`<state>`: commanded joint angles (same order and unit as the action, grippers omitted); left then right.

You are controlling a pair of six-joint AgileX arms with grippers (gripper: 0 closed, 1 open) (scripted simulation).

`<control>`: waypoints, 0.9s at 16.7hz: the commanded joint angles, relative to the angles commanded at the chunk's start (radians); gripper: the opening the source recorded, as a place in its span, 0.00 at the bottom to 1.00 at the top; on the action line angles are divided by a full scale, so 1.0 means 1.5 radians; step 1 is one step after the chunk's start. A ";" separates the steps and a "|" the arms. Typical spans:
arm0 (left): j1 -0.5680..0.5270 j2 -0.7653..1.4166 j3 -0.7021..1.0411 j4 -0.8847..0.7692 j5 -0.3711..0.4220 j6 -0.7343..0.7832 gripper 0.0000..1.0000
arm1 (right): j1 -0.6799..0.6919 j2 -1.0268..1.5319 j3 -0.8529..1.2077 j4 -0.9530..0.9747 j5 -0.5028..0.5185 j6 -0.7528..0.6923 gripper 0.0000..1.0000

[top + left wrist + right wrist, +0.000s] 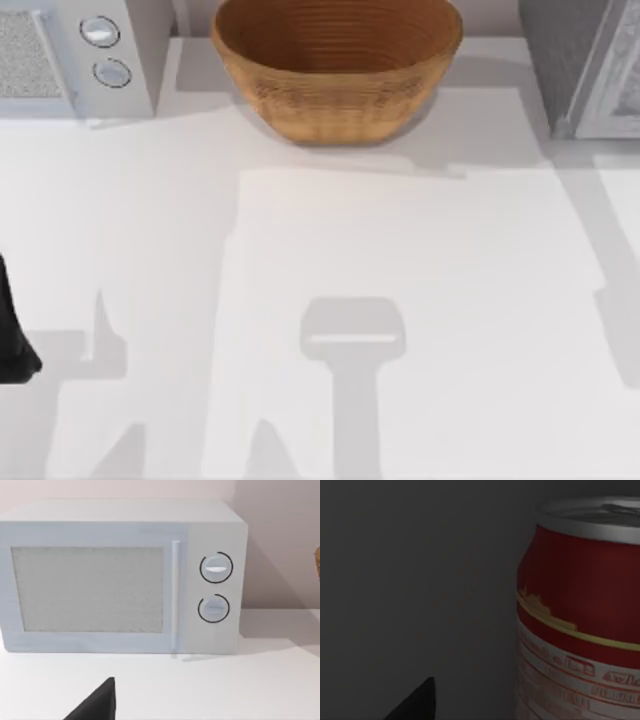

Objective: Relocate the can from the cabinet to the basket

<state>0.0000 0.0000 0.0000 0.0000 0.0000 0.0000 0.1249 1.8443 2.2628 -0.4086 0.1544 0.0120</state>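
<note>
Looking down from above, we see the basket [337, 68] standing at the far middle of the white desk [400, 260], with the white microwave [75, 55] at the far left and the cabinet [585, 65] at the far right, its pale framed door at the corner. Our left arm [12, 340] sits at the desk's left edge as a dark shape, well apart from the basket. Its wrist camera faces the microwave front, with the frosted door, the upright handle and two round knobs [216, 568]; a black fingertip [97, 702] pokes into that picture, and a sliver of wicker shows at the edge.

From the right wrist camera we see the can [580, 625] very close, upright, its silver rim above a red side with pale lettering lower down, set against dark grey walls. One black fingertip [417, 702] shows beside it, apart from the can. We cannot tell whether either arm's fingers are open or closed.
</note>
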 joint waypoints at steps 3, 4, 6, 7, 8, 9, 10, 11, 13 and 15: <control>0.000 0.000 0.000 0.000 0.000 0.000 1.00 | -0.006 0.054 0.071 -0.017 -0.005 0.000 1.00; 0.000 0.000 0.000 0.000 0.000 0.000 1.00 | -0.007 0.065 0.085 -0.020 -0.006 0.000 1.00; 0.000 0.000 0.000 0.000 0.000 0.000 1.00 | -0.008 0.071 0.093 -0.022 -0.007 0.000 1.00; 0.000 0.000 0.000 0.000 0.000 0.000 1.00 | -0.008 0.071 0.093 -0.022 -0.007 0.000 1.00; 0.000 0.000 0.000 0.000 0.000 0.000 1.00 | -0.008 0.071 0.093 -0.022 -0.007 0.000 1.00; 0.000 0.000 0.000 0.000 0.000 0.000 1.00 | -0.008 0.071 0.093 -0.022 -0.007 0.000 1.00; 0.000 0.000 0.000 0.000 0.000 0.000 1.00 | -0.008 0.071 0.093 -0.022 -0.007 0.000 0.92; 0.000 0.000 0.000 0.000 0.000 0.000 1.00 | -0.008 0.071 0.093 -0.022 -0.007 0.000 0.85; 0.000 0.000 0.000 0.000 0.000 0.000 1.00 | -0.008 0.071 0.093 -0.022 -0.007 0.000 0.70; 0.000 0.000 0.000 0.000 0.000 0.000 1.00 | -0.008 0.071 0.093 -0.022 -0.007 0.000 0.55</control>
<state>0.0000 0.0000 0.0000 0.0000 0.0000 0.0000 0.1129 1.9504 2.4019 -0.4421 0.1440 0.0116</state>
